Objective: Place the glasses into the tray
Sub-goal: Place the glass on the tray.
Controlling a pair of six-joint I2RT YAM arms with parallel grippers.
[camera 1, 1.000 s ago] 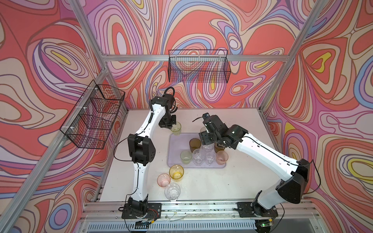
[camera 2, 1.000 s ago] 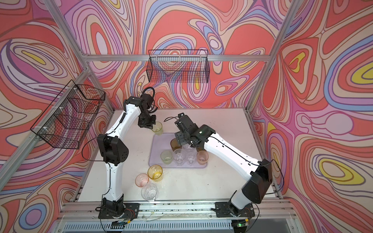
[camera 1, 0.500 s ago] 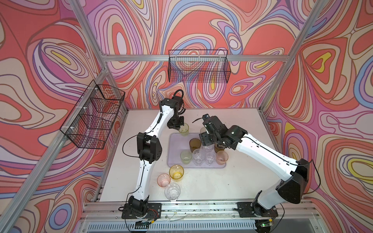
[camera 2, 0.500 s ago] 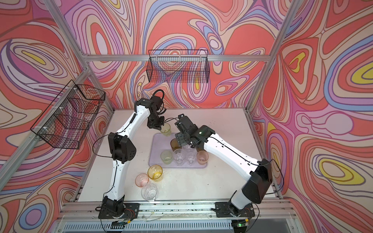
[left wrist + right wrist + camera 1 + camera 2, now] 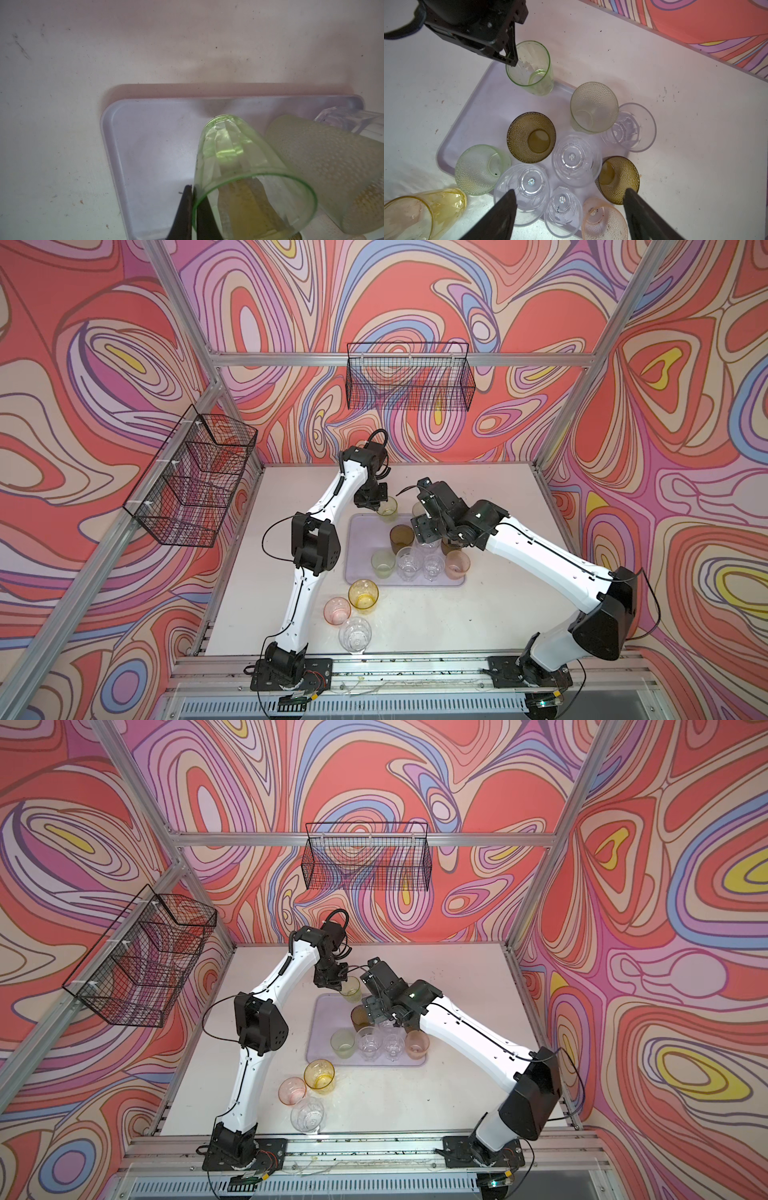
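Note:
My left gripper [image 5: 377, 506] [image 5: 194, 207] is shut on the rim of a pale green glass [image 5: 387, 506] [image 5: 239, 162], one finger inside and one outside. The glass hangs over the far edge of the lavender tray [image 5: 360, 539] [image 5: 145, 145]. In the tray stand several glasses: an olive-brown one [image 5: 401, 536], a pale green dotted one [image 5: 382, 565], clear ones [image 5: 407, 568] and a pink one [image 5: 457, 566]. My right gripper [image 5: 427, 534] [image 5: 571, 207] hovers open above the glasses in the tray, with nothing between its fingers.
Near the table's front, off the tray, stand an amber glass [image 5: 363, 594], a pink glass [image 5: 336, 610] and a clear glass [image 5: 354, 635]. Black wire baskets hang on the left wall [image 5: 191, 481] and the back wall [image 5: 409, 381].
My left arm has swung right with the pale green glass, from by the tray's far left corner to farther along its far edge. The right arm has stayed nearly still.

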